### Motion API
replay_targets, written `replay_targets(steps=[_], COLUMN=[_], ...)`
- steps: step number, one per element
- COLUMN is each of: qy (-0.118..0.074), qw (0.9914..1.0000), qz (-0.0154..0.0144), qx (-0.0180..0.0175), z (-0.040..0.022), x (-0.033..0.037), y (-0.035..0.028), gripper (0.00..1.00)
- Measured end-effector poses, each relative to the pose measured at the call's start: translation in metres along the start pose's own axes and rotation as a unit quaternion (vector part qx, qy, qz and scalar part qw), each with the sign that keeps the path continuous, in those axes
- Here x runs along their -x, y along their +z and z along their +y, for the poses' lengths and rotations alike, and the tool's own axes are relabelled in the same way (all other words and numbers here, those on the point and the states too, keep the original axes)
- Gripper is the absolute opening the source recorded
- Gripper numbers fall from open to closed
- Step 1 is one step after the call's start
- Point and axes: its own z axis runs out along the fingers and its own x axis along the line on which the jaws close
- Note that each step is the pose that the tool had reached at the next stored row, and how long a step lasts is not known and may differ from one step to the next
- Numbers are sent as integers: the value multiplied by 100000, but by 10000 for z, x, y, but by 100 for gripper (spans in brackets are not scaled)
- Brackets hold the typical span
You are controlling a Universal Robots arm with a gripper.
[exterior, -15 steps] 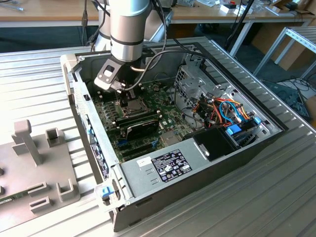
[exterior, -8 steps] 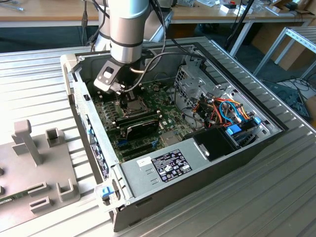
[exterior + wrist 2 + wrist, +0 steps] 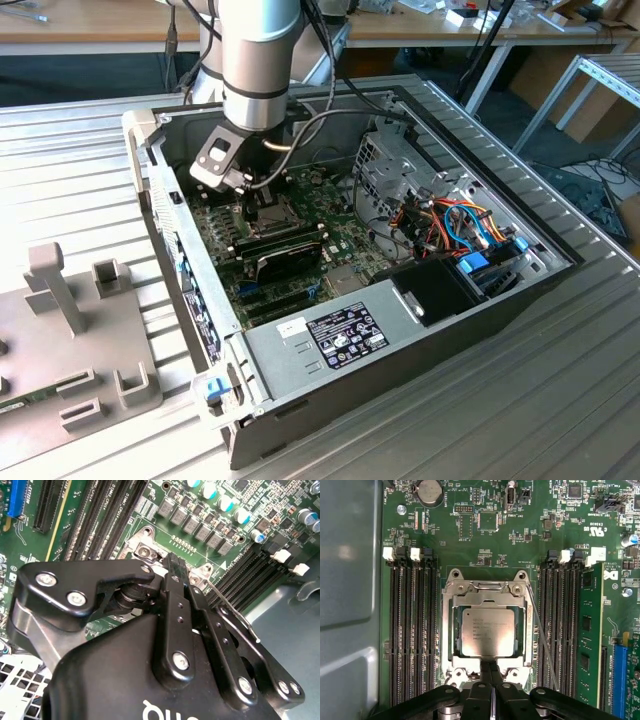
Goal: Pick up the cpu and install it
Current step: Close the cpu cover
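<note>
cpu (image 3: 487, 631) already sits in the socket frame (image 3: 485, 586), claw (image 3: 490, 670) pinched together at its edge, so I'd keep pressure light and square

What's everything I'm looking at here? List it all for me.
cpu: one, silver-grey, in the socket.
socket frame: one, silver, around the cpu.
motherboard: one, green, inside the case.
memory stick: one, green, slotted near the socket.
case: one, black, open, on the table.
power supply: one, grey, inside the case.
cables: several, orange and blue, inside the case.
table: one, ribbed silver.
fixture: one, grey, at the exterior view's left.
arm: one, silver, reaching into the case.
gripper: one, black, shut, tips at the socket frame's edge.
</note>
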Motion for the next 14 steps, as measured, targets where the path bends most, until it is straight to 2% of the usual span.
replay_targets(steps=[10, 14], qy=[2, -5], qw=[100000, 100000], qz=[12, -20], qx=[6, 5], z=[0, 1], x=[0, 1], y=[2, -28], gripper=[11, 11])
